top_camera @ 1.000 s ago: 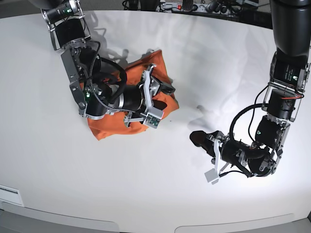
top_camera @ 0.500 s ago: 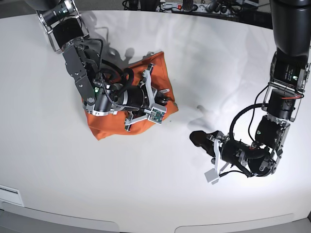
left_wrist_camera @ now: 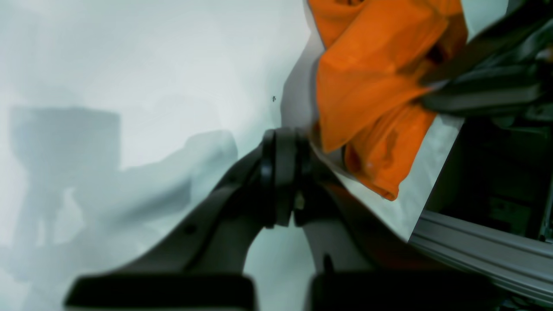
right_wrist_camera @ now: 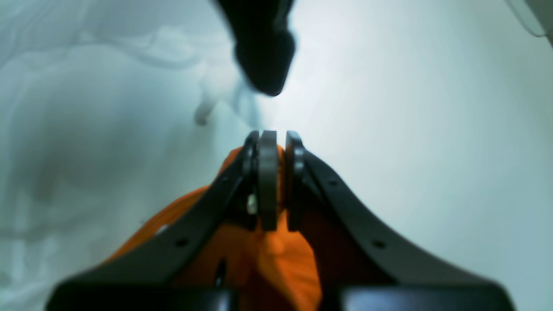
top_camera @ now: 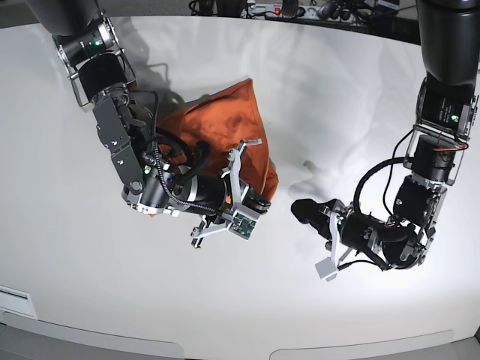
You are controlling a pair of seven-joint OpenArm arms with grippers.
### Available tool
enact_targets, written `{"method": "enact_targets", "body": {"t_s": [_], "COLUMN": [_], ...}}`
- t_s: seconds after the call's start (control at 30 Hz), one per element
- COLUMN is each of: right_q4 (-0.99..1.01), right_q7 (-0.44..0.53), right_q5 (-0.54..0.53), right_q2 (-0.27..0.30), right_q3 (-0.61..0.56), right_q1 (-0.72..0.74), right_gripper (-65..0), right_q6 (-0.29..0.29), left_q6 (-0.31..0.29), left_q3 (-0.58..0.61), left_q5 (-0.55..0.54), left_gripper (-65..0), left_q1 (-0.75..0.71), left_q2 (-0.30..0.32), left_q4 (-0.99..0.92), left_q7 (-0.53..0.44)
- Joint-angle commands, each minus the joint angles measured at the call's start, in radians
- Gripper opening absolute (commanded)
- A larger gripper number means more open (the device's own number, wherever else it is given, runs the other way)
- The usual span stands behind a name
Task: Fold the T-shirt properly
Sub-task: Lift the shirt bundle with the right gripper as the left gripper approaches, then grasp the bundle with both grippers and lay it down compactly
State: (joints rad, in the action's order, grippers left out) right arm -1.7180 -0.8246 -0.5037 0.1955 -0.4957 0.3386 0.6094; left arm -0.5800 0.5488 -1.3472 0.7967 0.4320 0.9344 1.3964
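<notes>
The orange T-shirt point(top_camera: 225, 124) is bunched and drawn up under my right arm, at the left of the base view. My right gripper point(top_camera: 259, 202) is shut on a fold of it; in the right wrist view the orange cloth point(right_wrist_camera: 268, 259) sits pinched between the pads under the gripper point(right_wrist_camera: 272, 147). My left gripper point(top_camera: 304, 212) is shut and empty, well above the table, a short way right of the shirt's near corner. In the left wrist view this gripper point(left_wrist_camera: 283, 142) is closed, with the T-shirt point(left_wrist_camera: 367, 86) hanging just beyond it.
The white table point(top_camera: 337, 97) carries nothing else. My right arm's wrist and cable point(top_camera: 172, 187) are above the cloth. My left arm's elbow point(top_camera: 420, 202) hangs at the right. Cables and a power strip point(top_camera: 300, 9) lie past the far edge.
My right gripper has moved toward the front right with the cloth, pulling the shirt up off the table into a raised drape. The left arm has stayed where it was.
</notes>
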Motion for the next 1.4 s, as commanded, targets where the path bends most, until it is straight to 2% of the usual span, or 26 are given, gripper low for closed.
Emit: {"method": "enact_targets", "body": {"t_s": [0.0, 0.23, 0.4, 0.47, 0.5, 0.6, 0.67, 0.73, 0.8, 0.83, 0.87, 0.9, 0.97, 1.03, 1.1, 1.23, 1.37], "right_q4": [-0.013, 0.031, 0.181, 0.235, 0.254, 0.290, 0.299, 0.300, 0.300, 0.299, 0.296, 0.287, 0.253, 0.222, 0.201, 0.192, 0.192], "right_q7": [0.047, 0.113, 0.261, 0.275, 0.275, 0.275, 0.275, 0.262, 0.213, 0.174, 0.132, 0.091, 0.016, -0.048, -0.085, -0.113, -0.184], "right_q5": [0.003, 0.068, 0.215, 0.220, 0.221, 0.238, 0.244, 0.264, 0.296, 0.299, 0.298, 0.294, 0.267, 0.217, 0.170, 0.070, -0.107], "right_q2": [-0.009, -0.071, -0.123, -0.130, -0.132, -0.132, -0.132, -0.132, -0.131, -0.131, -0.131, -0.130, -0.126, -0.119, -0.103, -0.052, 0.014], "right_q3": [0.005, 0.005, 0.005, 0.005, 0.005, 0.005, 0.005, 0.005, 0.005, 0.006, 0.008, 0.012, 0.024, 0.043, 0.069, 0.163, 0.284], "right_q1": [0.027, 0.024, 0.045, 0.074, 0.090, 0.132, 0.154, 0.164, 0.178, 0.189, 0.200, 0.206, 0.207, 0.201, 0.198, 0.198, 0.168], "right_gripper": [-62.1, -62.0, -62.0, -59.9, -56.7, -38.7, -28.2, -26.9, -27.9, -30.4, -35.6, -44.2, -65.0, -65.0, -65.0, -65.0, -65.0], "right_q6": [0.000, 0.000, -0.010, -0.046, -0.068, -0.151, -0.236, -0.316, -0.343, -0.343, -0.336, -0.312, -0.231, -0.167, -0.138, -0.091, 0.010], "left_q6": [-0.003, 0.001, 0.001, 0.001, 0.001, 0.001, 0.001, 0.000, -0.004, -0.013, -0.024, -0.024, -0.026, -0.026, -0.017, 0.000, 0.003], "left_q3": [-0.009, -0.009, -0.009, -0.009, -0.009, -0.009, -0.009, -0.009, -0.009, -0.009, -0.009, -0.009, -0.009, -0.009, -0.008, -0.008, -0.008], "left_q5": [-0.024, -0.024, -0.027, -0.027, -0.027, -0.029, -0.044, -0.072, -0.118, -0.136, -0.136, -0.136, -0.136, -0.136, -0.136, -0.136, -0.136], "left_gripper": [-65.0, -65.0, -65.0, -65.0, -65.0, -65.0, -65.0, -65.0, -65.0, -65.0, -65.0, -65.0, -65.0, -65.0, -65.0, -65.0, -65.0], "left_q1": [0.029, 0.024, 0.024, 0.024, 0.024, 0.024, 0.024, 0.024, 0.024, 0.024, 0.024, 0.024, 0.024, 0.020, 0.013, -0.017, -0.076], "left_q2": [0.005, 0.005, 0.005, 0.005, 0.005, 0.005, 0.005, 0.005, 0.005, 0.006, 0.006, 0.005, 0.004, -0.001, -0.004, -0.048, -0.085], "left_q4": [0.013, 0.013, 0.013, 0.013, 0.013, 0.013, 0.014, 0.014, 0.014, 0.014, 0.014, 0.014, 0.014, 0.014, 0.015, 0.049, 0.157], "left_q7": [0.000, 0.000, 0.000, 0.000, 0.000, 0.000, 0.000, 0.000, 0.000, 0.000, 0.000, 0.000, 0.000, 0.000, 0.000, 0.000, 0.000]}}
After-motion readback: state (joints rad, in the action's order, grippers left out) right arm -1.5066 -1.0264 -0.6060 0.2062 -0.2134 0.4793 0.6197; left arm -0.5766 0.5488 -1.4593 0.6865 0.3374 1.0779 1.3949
